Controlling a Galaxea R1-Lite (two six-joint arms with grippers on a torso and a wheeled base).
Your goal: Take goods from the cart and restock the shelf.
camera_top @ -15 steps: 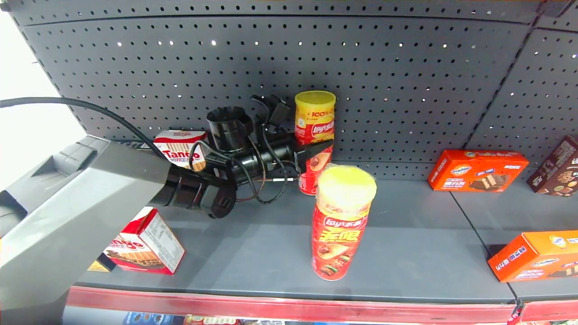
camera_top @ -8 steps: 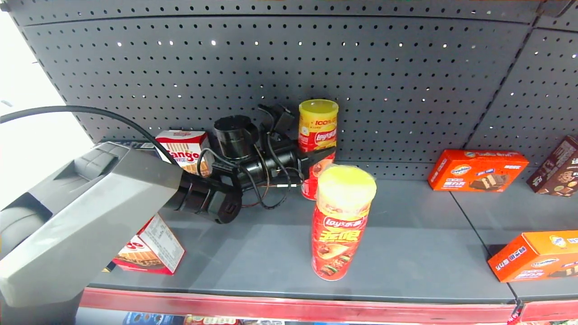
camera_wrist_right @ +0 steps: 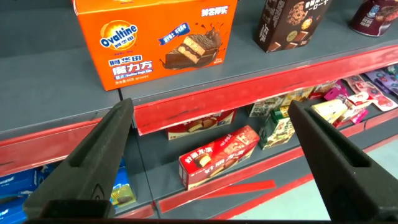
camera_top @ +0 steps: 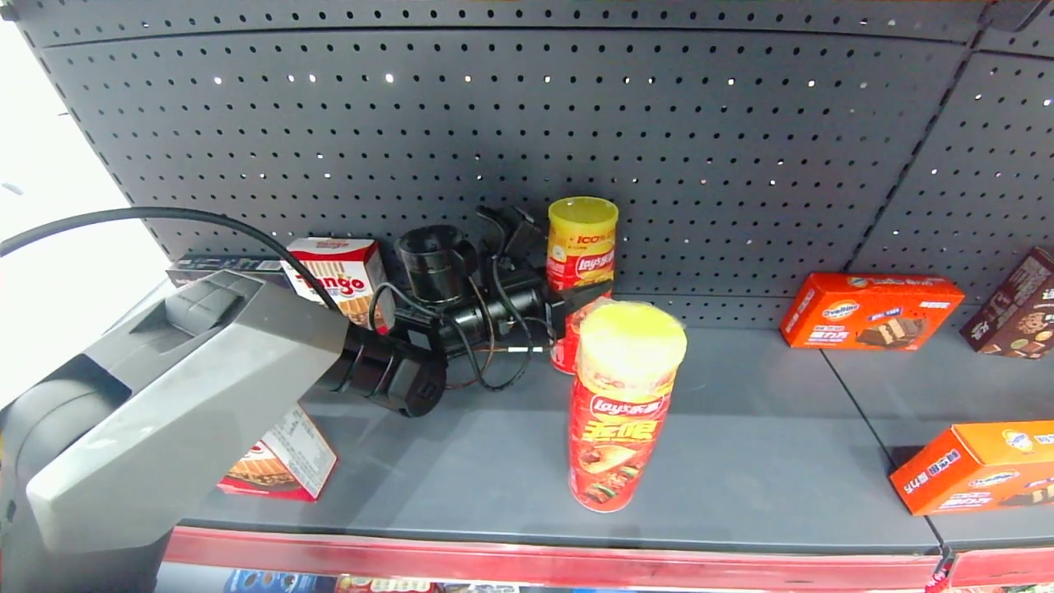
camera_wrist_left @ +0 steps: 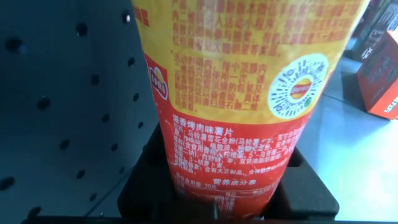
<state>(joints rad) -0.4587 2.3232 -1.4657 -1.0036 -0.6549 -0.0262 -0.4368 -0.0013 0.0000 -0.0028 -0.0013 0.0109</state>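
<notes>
My left gripper is shut on a red and yellow chip can with a yellow lid, held upright at the back of the grey shelf, close to the pegboard. Seen from the left wrist, that can stands between the black fingers. A second chip can of the same kind stands nearer the shelf's front, just right of the held one. My right gripper is open with nothing between its fingers, lower down and facing the orange box at a shelf edge.
Two red and white wafer boxes sit at the shelf's left. Orange boxes and a brown box lie on the right. A red price rail lines the front edge. Lower shelves hold several small packs.
My left arm has lowered the held chip can toward the shelf at the back and shifted it slightly right. The front can and the boxes have not moved.
</notes>
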